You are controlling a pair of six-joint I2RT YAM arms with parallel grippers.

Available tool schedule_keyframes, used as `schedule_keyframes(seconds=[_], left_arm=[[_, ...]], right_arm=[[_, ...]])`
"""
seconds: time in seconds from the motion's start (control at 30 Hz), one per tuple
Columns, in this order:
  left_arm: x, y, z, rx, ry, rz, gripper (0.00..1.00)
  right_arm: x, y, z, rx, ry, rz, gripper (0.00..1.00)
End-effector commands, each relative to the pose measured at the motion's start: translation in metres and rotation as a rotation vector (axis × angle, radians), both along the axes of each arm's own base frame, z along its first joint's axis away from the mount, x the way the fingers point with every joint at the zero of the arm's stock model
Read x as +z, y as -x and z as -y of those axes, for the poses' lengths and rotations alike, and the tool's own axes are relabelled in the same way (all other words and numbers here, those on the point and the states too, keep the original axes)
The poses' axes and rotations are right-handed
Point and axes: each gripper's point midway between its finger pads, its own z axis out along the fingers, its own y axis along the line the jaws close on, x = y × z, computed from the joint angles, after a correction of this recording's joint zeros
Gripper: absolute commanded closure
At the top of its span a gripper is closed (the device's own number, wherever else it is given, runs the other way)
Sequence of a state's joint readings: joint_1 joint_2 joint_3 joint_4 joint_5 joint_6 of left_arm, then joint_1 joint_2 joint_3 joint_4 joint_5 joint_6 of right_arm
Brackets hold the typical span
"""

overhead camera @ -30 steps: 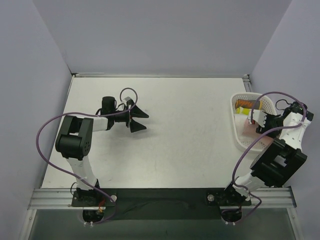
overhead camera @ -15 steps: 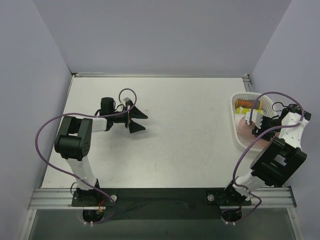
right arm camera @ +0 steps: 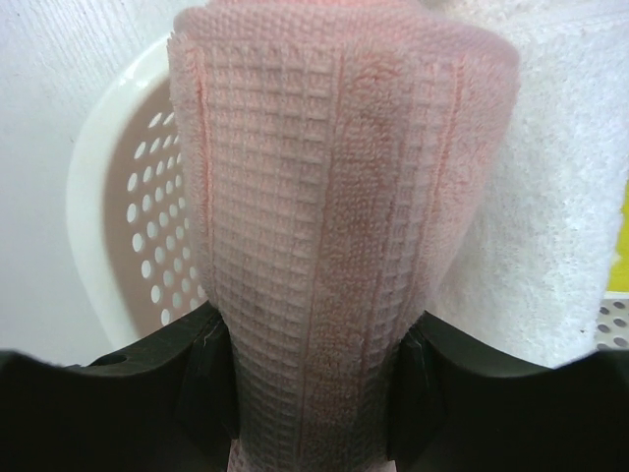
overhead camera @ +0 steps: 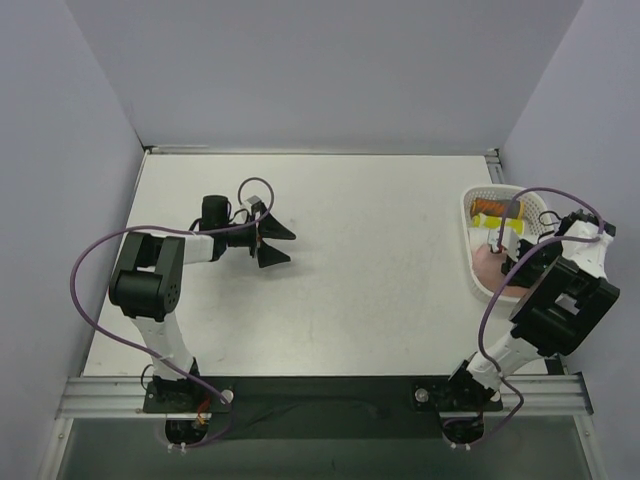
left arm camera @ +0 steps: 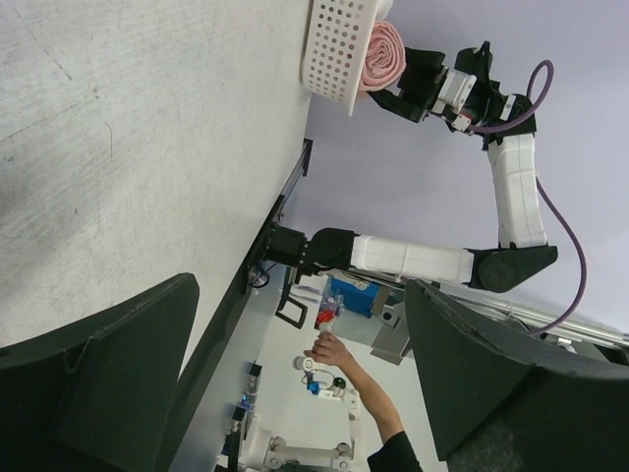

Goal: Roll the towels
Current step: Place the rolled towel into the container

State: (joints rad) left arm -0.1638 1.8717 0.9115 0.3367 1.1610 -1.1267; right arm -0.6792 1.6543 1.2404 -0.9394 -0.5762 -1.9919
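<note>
Top view of a white tabletop point(overhead camera: 380, 250) w/ two robot arms bolted at its near edge. L arm reaches over the left half of the tabletop, about midway between near and far edges; the left gripper point(overhead camera: 290, 246) has its jaws spread wide w/ nothing between them, and the wrist cam looks sideways across the tabletop to the basket and the R arm. Centre of the tabletop is bare. At the right edge, toward the far right corner, sits a white mesh basket point(overhead camera: 468, 215). R arm bends over it; the right gripper point(right arm camera: 310, 393) is clamped on the pink towel point(right arm camera: 324, 226), a rolled bundle standing in the basket w/ its top above the rim. The white towel point(right arm camera: 550, 226) lies against the pink one's side, also in the basket. An orange item point(overhead camera: 488, 207) and a yellow item point(overhead camera: 510, 222) sit at the basket's far end.
</note>
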Motion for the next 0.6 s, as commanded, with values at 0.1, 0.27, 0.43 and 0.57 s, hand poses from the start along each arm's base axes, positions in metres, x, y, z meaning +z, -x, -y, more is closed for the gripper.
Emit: schedule_keyframes(seconds=[0.1,0.27,0.43,0.57], left_arm=[[0.014,-0.001,-0.003,-0.060,-0.029,0.098,0.03],[0.011,-0.003,-0.006,-0.065,-0.043,0.105,0.03],[0.011,-0.009,-0.009,-0.060,-0.042,0.114,0.02],[0.011,-0.011,-0.010,-0.057,-0.042,0.115,0.03]], right_arm=[[0.003,-0.027,0.008,0.586,0.156,0.176,0.81],[-0.001,-0.030,0.014,0.595,0.174,0.159,0.66],[-0.004,-0.025,0.020,0.605,0.211,0.121,0.56],[-0.003,-0.022,0.020,0.609,0.225,0.118,0.55]])
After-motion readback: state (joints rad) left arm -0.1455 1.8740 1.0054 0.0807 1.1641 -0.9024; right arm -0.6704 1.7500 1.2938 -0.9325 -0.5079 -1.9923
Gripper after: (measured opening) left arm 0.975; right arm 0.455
